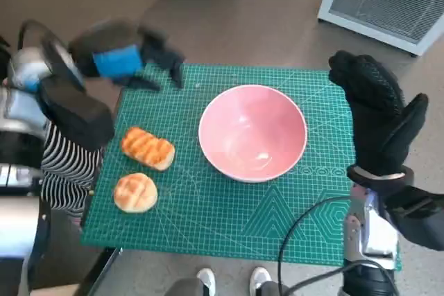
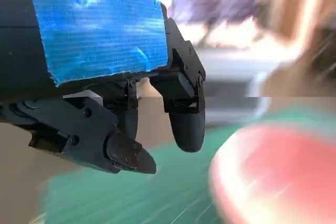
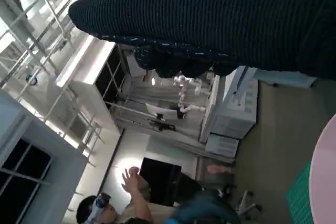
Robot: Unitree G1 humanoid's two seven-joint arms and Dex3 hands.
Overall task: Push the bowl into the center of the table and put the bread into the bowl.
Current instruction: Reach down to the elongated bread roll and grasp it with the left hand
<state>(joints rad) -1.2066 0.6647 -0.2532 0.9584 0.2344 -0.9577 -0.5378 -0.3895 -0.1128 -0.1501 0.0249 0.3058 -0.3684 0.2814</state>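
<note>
The left robot hand (image 1: 128,60) is showing blurred over the worktop's (image 1: 208,220) far left corner, fingers apart, holding nothing. The right robot hand (image 1: 378,112) is hovering released, fingers spread, just right of the pink bowl (image 1: 253,132). Two bread rolls (image 1: 147,148) (image 1: 135,192) are lying nearer than the left robot hand. The bowl is appearing blurred in the left wrist view, cut off in the right. No writing is legible.

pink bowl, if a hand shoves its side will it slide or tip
The pink bowl looks wide and low, sitting upright on the green mat, so it probably slides rather than tips. Its glossy rounded wall may let a hand slip upward. The textured mat could drag slightly.
</note>
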